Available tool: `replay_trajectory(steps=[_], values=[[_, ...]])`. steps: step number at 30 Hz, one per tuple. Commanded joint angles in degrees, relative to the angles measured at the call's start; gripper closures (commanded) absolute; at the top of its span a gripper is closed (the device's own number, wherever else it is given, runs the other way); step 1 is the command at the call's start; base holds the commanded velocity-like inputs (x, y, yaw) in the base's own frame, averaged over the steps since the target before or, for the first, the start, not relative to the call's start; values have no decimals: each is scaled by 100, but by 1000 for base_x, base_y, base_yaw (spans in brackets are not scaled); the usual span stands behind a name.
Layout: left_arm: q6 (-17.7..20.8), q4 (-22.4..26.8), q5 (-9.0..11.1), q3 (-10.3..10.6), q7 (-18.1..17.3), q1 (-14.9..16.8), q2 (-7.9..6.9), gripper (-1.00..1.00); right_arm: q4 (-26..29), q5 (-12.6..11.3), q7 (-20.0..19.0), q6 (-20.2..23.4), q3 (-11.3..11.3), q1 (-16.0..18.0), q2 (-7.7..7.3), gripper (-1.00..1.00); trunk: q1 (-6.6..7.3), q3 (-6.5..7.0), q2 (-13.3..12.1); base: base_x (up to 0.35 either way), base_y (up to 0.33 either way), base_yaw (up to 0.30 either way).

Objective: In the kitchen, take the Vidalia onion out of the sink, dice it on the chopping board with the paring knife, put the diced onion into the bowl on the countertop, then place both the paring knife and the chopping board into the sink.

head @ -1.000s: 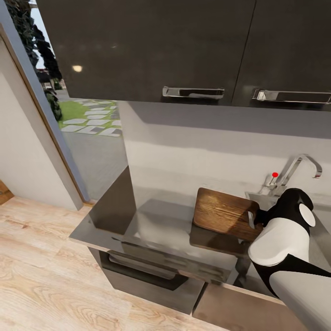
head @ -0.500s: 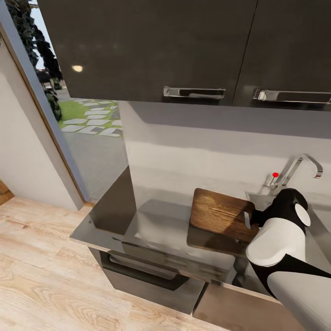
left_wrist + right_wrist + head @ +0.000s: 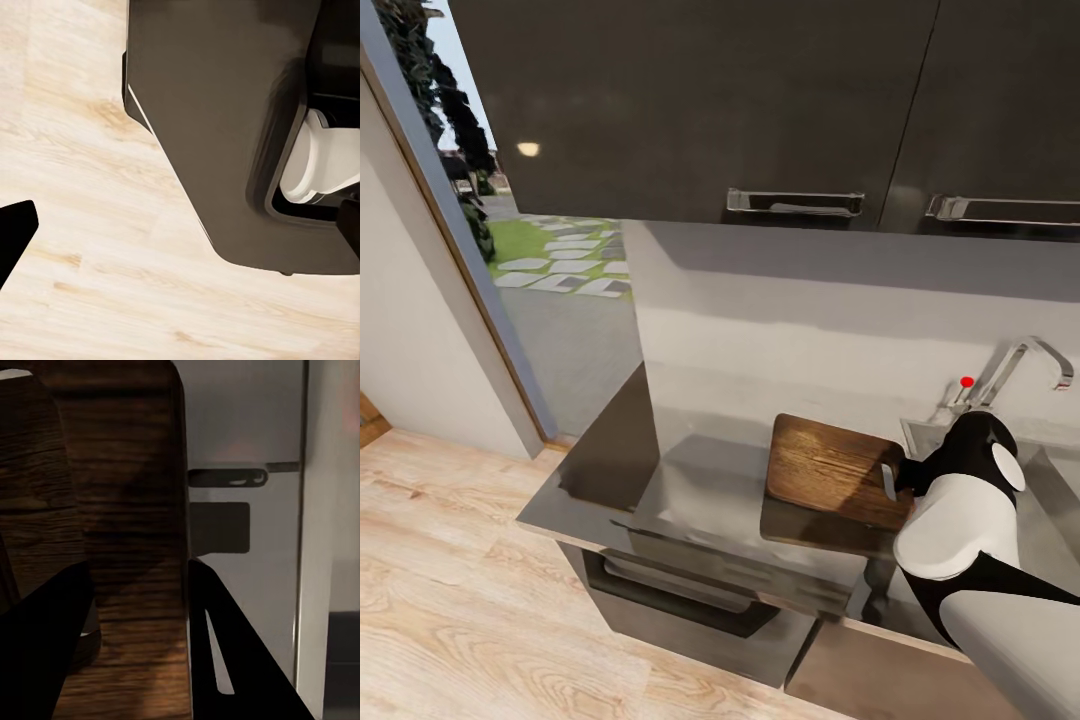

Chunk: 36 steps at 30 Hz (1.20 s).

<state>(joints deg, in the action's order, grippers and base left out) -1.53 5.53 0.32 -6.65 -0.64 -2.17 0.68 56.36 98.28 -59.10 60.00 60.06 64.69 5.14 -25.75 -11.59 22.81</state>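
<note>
My right gripper pinches the chopping board at its sink-side short end, one finger through the handle slot, the other on the outer end edge. Board is held above the countertop, long axis running away from the sink just beside my wrist (left gripper's state I cannot tell).

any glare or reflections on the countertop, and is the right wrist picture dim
Head view: the glossy countertop mirrors the pale wall and the chopping board; a round light spot glints on the upper cabinet. Right wrist view: dim and shadowed, board grain still readable, dark fingers nearly silhouettes.
</note>
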Motion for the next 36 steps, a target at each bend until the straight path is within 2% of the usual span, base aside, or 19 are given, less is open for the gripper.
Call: replay_trajectory(steps=[1,36], values=[[-5,10,3,-38,-7,-3,2,-100,8,57,-58,0,15,9,4,100,-3,-10,11,0,0,0],[-5,10,3,-31,-7,-3,2,-100,4,60,-10,0,20,9,14,100,-3,-10,11,37,26,0]])
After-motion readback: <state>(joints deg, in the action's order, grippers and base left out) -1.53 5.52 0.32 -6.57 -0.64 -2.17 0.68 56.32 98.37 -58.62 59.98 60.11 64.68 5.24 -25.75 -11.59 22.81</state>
